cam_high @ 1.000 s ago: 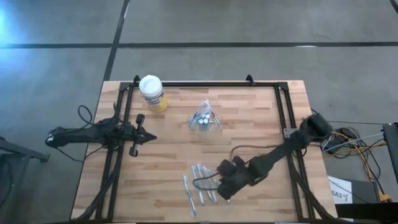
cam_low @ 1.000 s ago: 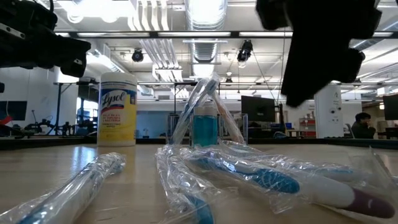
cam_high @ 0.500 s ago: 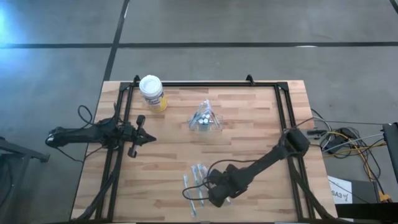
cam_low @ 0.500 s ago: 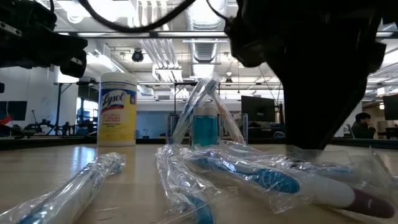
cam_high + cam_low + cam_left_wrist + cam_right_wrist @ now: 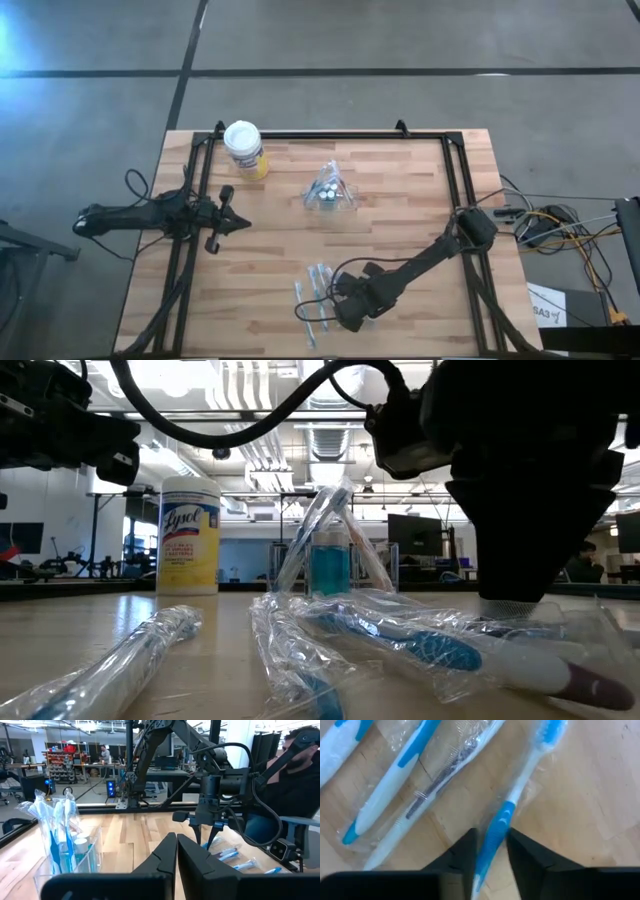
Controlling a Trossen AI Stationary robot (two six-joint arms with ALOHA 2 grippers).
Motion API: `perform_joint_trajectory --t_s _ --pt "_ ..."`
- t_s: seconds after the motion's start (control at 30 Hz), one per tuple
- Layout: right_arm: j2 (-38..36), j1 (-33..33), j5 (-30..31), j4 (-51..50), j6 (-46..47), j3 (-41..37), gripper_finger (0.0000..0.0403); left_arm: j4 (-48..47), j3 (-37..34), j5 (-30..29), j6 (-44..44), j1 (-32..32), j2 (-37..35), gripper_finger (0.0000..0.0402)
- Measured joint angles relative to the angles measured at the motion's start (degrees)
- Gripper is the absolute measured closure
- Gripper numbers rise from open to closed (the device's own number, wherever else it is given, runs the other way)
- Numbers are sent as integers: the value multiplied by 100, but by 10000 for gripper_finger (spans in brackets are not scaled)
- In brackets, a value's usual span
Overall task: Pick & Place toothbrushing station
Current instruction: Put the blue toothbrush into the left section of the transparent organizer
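Two dark arms over one wooden tabletop point(image 5: 420, 200), framed by black rails. Yellow canister point(image 5: 244, 148) with a white lid standing near the far left corner. Clear plastic holder point(image 5: 328, 192) upright near the middle of the tabletop, a little toward the far edge, with blue and white toothbrushes standing in it and small white-capped pieces at its base. Well apart from it, a loose cluster of wrapped toothbrushes point(image 5: 312, 290) lying flat close to the near edge, about midway along it.

Right pincer point(image 5: 340, 312) down at that cluster, pointing at the wood. Seen from its own wrist: jaws narrowed to a slim gap, one finger on each side of the blue part of a single blue-and-white toothbrush point(image 5: 520, 790) in clear wrap, its bristle end pointing away from the fingers. Closing on that handle, with the brush lying against the wood. Just beside it, more wrapped brushes, not touched by the fingers.

Left pincer point(image 5: 240, 222) waiting above the left edge of the tabletop, aimed across toward the right arm, jaws pressed together with nothing between them.
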Motion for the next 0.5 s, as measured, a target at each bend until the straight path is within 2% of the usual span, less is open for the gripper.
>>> perform_joint_trajectory --t_s 0.17,0.37,0.5 --pt "-76 7 123 -99 -173 -21 383 0 -2 0 2 0 0 381" --pt "-321 6 659 -469 -73 -15 385 -2 -2 0 117 0 4 385" --pt "-640 117 1502 -422 -288 -18 385 4 -2 2 -34 0 21 394"
